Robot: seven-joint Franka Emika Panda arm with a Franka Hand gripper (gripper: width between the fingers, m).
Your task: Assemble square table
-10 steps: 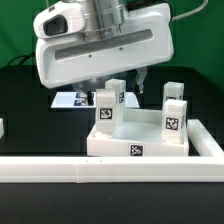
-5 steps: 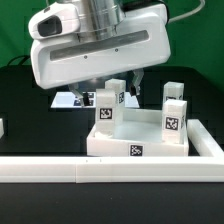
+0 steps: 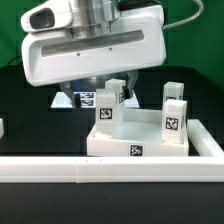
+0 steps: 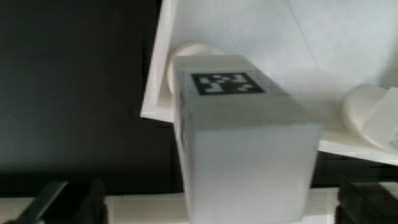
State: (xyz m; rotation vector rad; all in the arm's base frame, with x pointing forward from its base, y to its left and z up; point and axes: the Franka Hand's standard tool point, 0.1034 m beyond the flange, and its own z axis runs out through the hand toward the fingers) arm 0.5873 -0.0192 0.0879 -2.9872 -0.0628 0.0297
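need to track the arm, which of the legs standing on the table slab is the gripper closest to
The leg at the slab's corner toward the exterior view's left, directly under the gripper. The leg toward the right stands apart from the arm, uncovered.

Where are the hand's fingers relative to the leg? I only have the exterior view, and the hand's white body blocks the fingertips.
Observer: In the wrist view, one leg sits between the two dark fingers of the hand, which is open.
Operator: Is either finger touching it?
Observer: One finger shows a clear dark gap to the leg. The other sits close, and I cannot tell whether it touches.
Operator: Which way does the leg's tag face?
Observer: The tag faces the wrist camera, not either finger.
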